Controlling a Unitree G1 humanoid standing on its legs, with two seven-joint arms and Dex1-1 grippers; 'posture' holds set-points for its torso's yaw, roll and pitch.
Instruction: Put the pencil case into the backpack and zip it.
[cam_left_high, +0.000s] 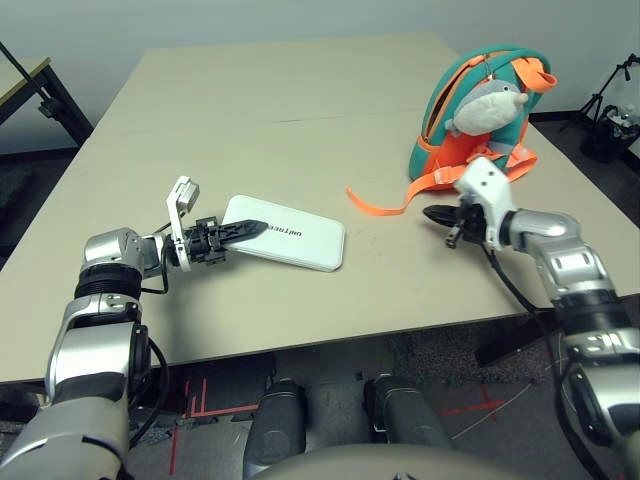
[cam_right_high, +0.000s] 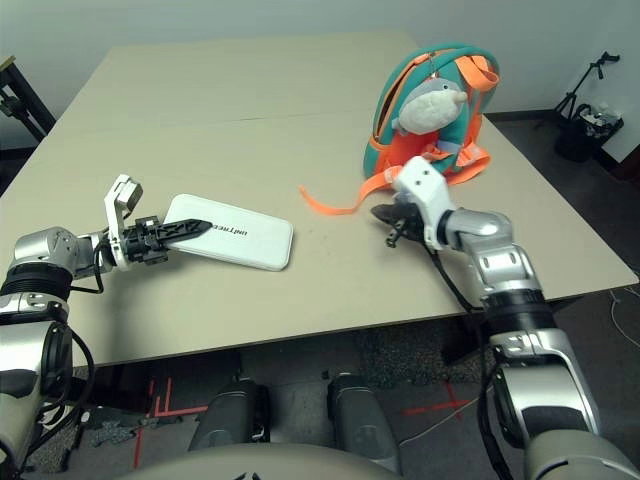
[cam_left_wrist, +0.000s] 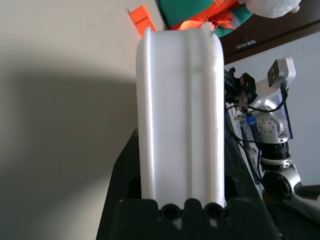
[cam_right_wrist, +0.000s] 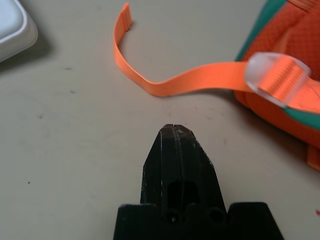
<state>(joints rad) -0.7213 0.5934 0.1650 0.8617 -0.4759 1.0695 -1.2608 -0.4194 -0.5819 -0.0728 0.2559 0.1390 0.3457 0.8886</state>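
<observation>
The white pencil case (cam_left_high: 295, 237) is held just above the table at the near left, dark lettering on its face. My left gripper (cam_left_high: 250, 230) is shut on its left end, one finger over the top face; in the left wrist view the pencil case (cam_left_wrist: 180, 110) runs out from between the fingers. The teal and orange backpack (cam_left_high: 450, 110) stands at the far right with a grey-white plush toy (cam_left_high: 485, 108) on its front. My right gripper (cam_left_high: 435, 213) is shut and empty, hovering just in front of the backpack beside a loose orange strap (cam_right_wrist: 165, 87).
The beige table (cam_left_high: 300, 110) has a seam across its middle. The orange strap (cam_left_high: 380, 205) trails left from the backpack toward the case. Another table's edge (cam_left_high: 25, 80) stands at the far left, and dark equipment (cam_left_high: 610, 125) sits on the floor at the far right.
</observation>
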